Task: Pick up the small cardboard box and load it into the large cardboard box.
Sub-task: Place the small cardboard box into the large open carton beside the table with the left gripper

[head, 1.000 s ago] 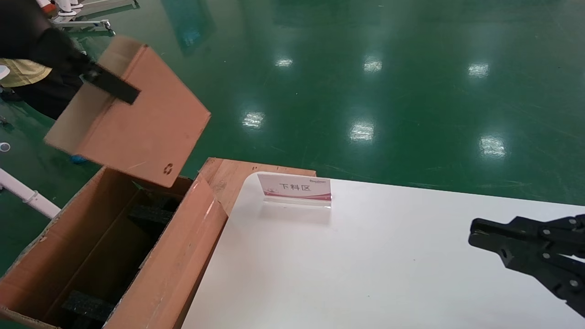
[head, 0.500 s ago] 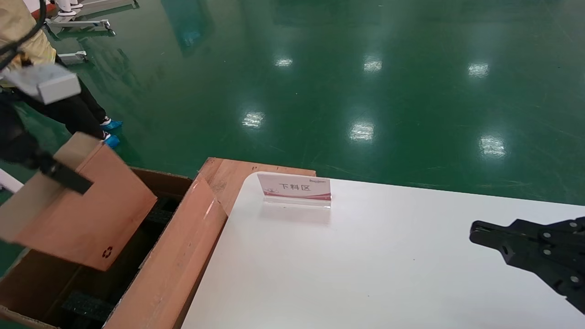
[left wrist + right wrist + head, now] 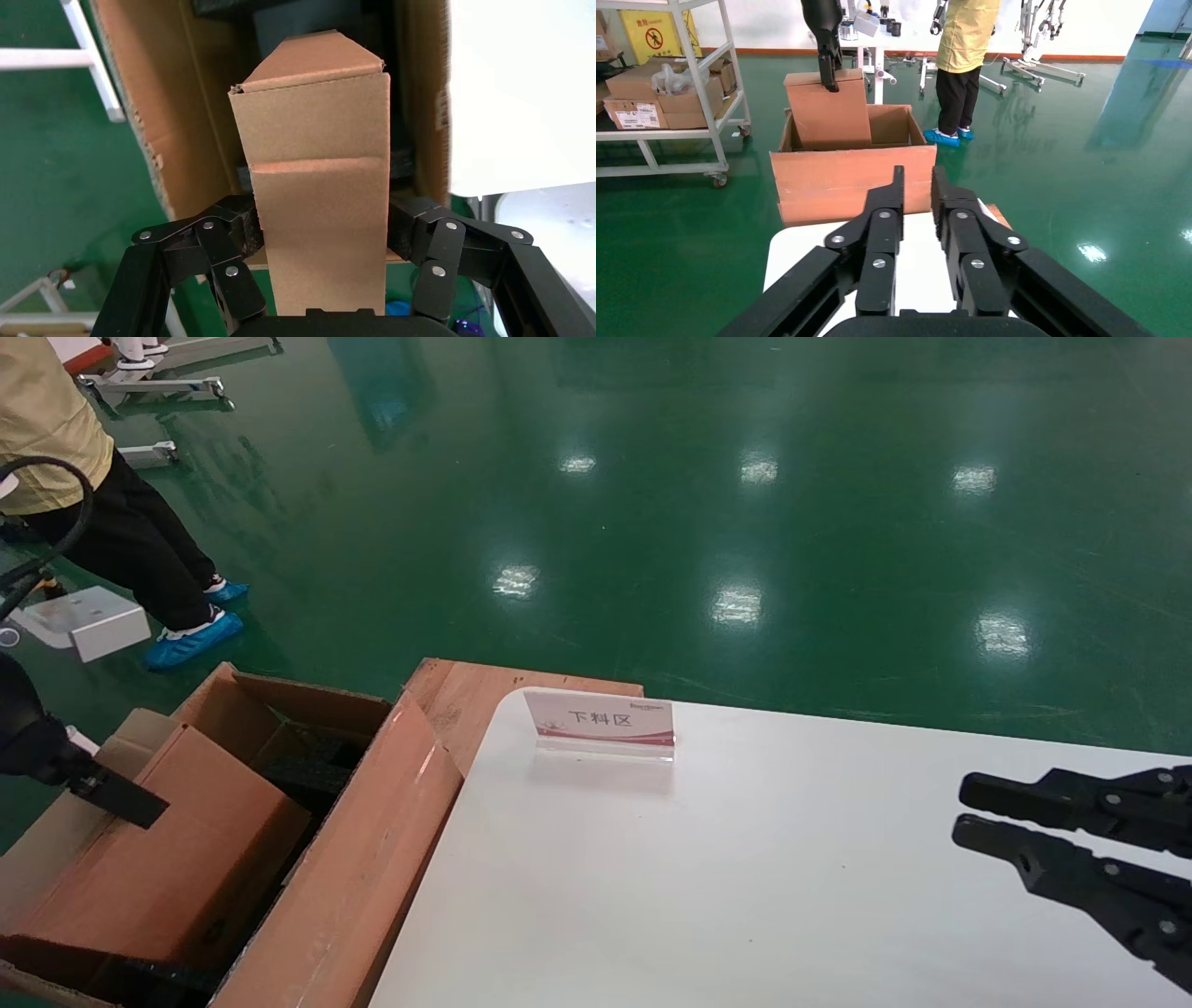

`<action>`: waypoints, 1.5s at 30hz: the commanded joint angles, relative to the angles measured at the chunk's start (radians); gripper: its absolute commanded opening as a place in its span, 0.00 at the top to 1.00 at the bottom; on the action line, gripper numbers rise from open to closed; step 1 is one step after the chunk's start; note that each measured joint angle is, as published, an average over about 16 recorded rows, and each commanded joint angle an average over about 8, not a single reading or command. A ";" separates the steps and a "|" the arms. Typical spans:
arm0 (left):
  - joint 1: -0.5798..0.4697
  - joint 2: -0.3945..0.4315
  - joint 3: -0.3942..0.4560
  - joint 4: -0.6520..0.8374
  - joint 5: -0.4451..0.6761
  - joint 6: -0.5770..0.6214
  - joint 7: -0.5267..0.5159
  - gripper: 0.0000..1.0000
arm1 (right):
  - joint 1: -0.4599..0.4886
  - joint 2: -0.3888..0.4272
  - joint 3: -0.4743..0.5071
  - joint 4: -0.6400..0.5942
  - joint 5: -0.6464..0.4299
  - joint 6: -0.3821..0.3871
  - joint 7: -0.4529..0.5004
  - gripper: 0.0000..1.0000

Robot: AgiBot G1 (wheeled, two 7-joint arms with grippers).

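Since a moment ago, the left gripper point(image 3: 318, 281) has lowered the small box point(image 3: 158, 859), still clamped, partly inside the large box point(image 3: 363, 859). Released tilted, it may jam on the foam point(image 3: 307, 770). The right gripper point(image 3: 968, 810) waits slightly open.

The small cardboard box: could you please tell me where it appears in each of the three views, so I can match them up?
Head view: the small cardboard box sits lower left, partly down inside the large cardboard box, gripped by the left hand.
Left wrist view: it fills the centre, clamped between the fingers.
Right wrist view: it stands upper centre-left, beyond the right hand.
Shared landmark: the large cardboard box.
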 commanded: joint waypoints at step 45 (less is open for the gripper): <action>0.318 0.114 0.040 0.296 0.051 -0.227 0.179 1.00 | 0.001 0.001 -0.003 0.000 0.002 0.001 -0.001 0.00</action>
